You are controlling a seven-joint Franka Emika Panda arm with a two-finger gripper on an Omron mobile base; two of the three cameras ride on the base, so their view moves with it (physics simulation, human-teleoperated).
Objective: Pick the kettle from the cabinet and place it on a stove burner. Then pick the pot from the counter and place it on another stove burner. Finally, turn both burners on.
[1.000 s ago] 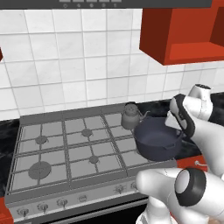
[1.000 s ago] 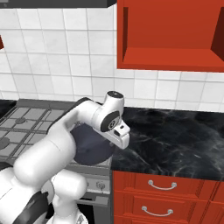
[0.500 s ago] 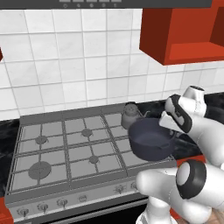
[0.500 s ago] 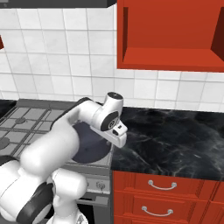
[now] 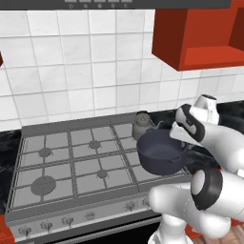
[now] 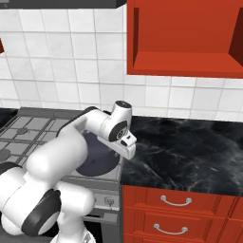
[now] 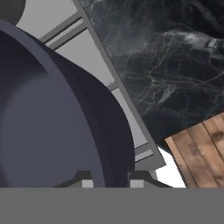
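The gripper [image 7: 109, 177] is closed on the rim of the pot [image 5: 161, 151], one finger inside the wall and one outside. The pot is held tilted above the stove's [image 5: 71, 162] front right corner, near the counter [image 6: 190, 152]. The kettle [image 5: 141, 126] is seated on the back right burner, just behind the pot.
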